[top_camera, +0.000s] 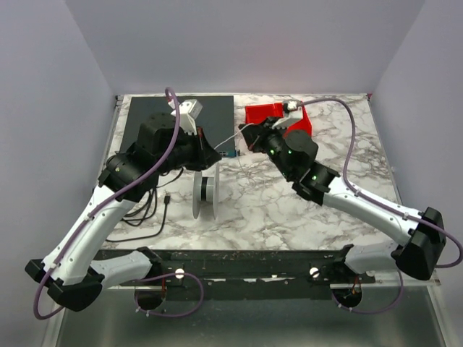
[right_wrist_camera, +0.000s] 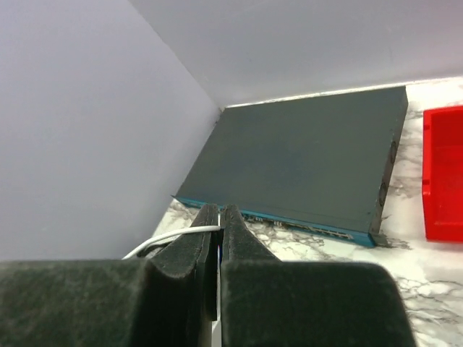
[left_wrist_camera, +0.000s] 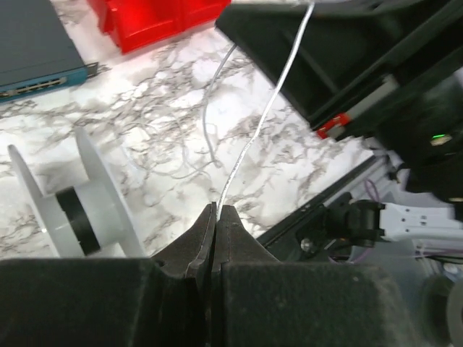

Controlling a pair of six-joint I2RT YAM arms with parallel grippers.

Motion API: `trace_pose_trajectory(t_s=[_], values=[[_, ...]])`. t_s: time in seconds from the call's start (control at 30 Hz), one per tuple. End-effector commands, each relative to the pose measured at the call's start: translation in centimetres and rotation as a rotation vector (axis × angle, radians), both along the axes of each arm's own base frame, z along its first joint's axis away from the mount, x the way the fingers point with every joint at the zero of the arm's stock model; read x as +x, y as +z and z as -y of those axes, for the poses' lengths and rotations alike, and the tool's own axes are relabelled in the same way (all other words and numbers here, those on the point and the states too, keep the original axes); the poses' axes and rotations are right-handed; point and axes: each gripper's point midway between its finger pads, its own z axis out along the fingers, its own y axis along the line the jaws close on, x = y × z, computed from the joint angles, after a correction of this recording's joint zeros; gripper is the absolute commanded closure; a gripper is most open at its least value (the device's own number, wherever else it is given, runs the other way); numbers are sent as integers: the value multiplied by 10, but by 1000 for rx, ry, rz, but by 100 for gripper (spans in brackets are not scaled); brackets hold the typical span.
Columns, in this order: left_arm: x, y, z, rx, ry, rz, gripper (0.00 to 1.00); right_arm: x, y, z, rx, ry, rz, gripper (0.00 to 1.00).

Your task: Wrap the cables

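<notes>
At the far left of the marble desk [top_camera: 275, 210] lie some black cords [top_camera: 148, 211]. Behind them a dark flat box [top_camera: 148, 116] with a blue front edge sits in the back corner. Any writing on it is too small to read.

The left arm [top_camera: 94, 224] reaches in toward the middle. The left fingers [left_wrist_camera: 218, 215] are pressed tight together. They pinch the thin white cable [left_wrist_camera: 264, 116] right at their tips. From the left wrist view, the cable runs straight and tight from these tips up toward the right arm. A second bit of the cable hangs beside it in a loose curve and ends above the desk.

Near the left fingers, on the side closer to the arm bases, a white spool [top_camera: 205, 192] with a black middle stands up on its two round rims. The cable does not touch it.

From above, the cable shows as a short pale line in the air between the two arms, above the desk.

The right fingers [right_wrist_camera: 219, 217] are pressed together too. The cable comes in from their left side and goes between them, so they pinch it as well.

Behind the right fingers a red bin [top_camera: 269, 113] sits on the desk near the back. The right arm [top_camera: 362, 206] stretches in from the right side.
</notes>
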Motion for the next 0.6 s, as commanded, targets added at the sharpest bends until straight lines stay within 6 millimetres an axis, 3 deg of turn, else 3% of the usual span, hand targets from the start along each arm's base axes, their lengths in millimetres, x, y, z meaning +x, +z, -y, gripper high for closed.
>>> trace_pose_trajectory(t_s=[0.0,0.1,0.17,0.33,0.57], values=[[7,-32,-26,109,94,20,100,1,-25,-5,-414,-18,-80,99],[4,-54,-32,144,100,0,100,-8,-47,-25,-678,-28,-94,99],[2,-64,-34,154,109,-11,100,-15,-60,-39,-756,-6,-96,99],[-2,-87,-44,171,152,-42,84,-22,-75,-49,-788,26,-113,99],[-7,-94,-57,154,208,-25,69,-26,-82,-57,-814,61,-136,99]])
